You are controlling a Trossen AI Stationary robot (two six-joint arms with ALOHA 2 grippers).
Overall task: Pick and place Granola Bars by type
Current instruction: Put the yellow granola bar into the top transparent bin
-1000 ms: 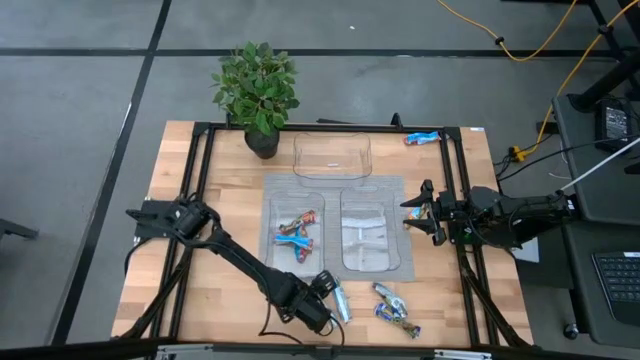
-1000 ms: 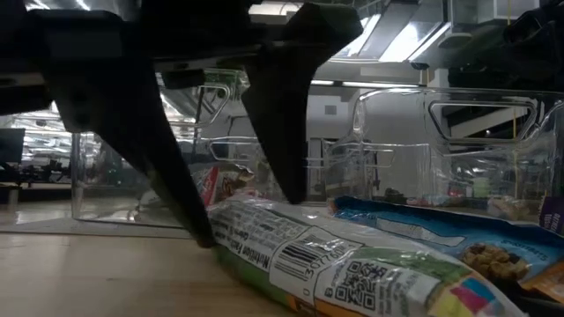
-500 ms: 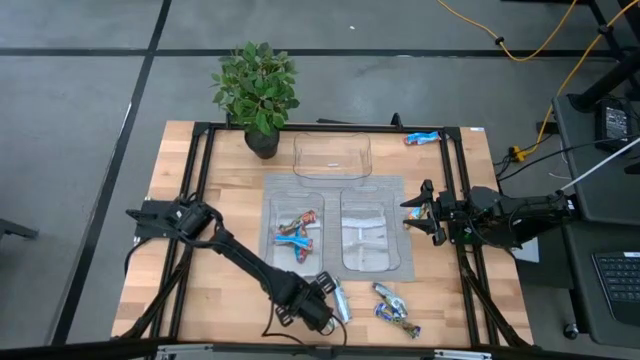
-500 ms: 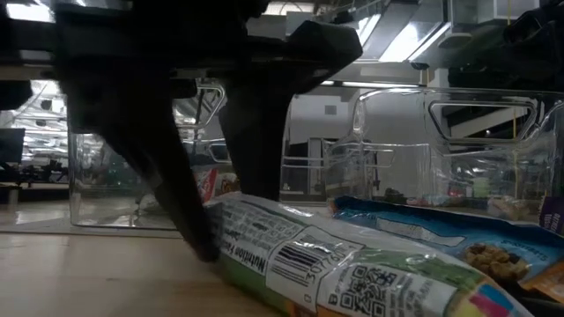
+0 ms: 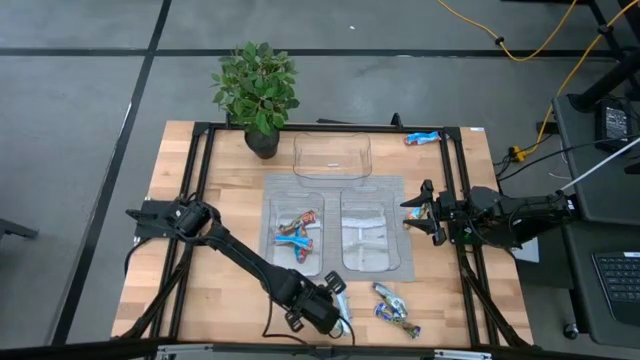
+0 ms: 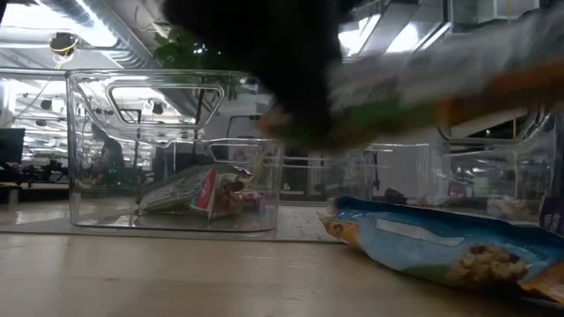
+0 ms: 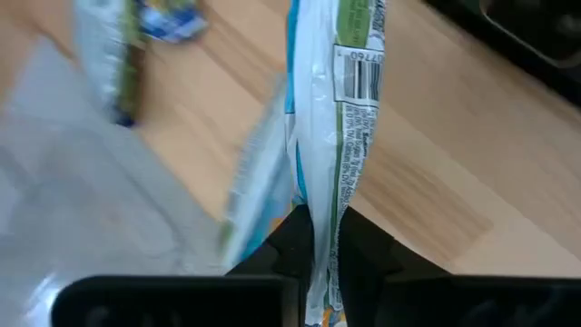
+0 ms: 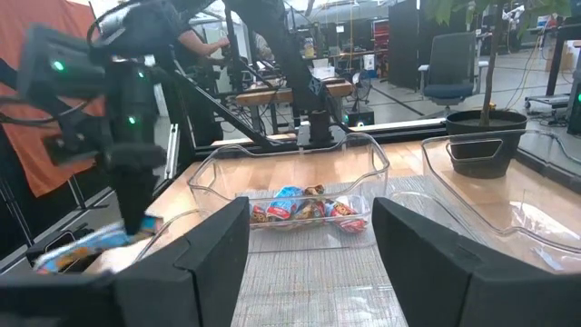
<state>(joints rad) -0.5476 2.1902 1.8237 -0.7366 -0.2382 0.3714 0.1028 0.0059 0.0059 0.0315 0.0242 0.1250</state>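
Note:
My left gripper is near the table's front edge, shut on a pale silvery-green granola bar, which shows blurred and raised in the low view. Two more bars lie on the wood to its right, one of them a blue bar. Blue and red bars lie in the left clear tray. Another blue bar lies at the far right corner. My right gripper waits open at the right side. My left gripper pinches the pale silvery-green bar between its two fingers, at the part of the wrapper nearest the wrist. The fingers slant down from above. The bar sticks out beyond the fingertips, seen edge-on, and is lifted clear of the wood.
A second clear tray stands beside the first on a grey mat, and a third clear tray stands behind them. A potted plant is at the far edge. Bare wood lies left of the mat.
My left gripper has shut on the pale silvery-green bar and gone up with it. The bar lay on the wood a second ago and now hangs clear of the table.

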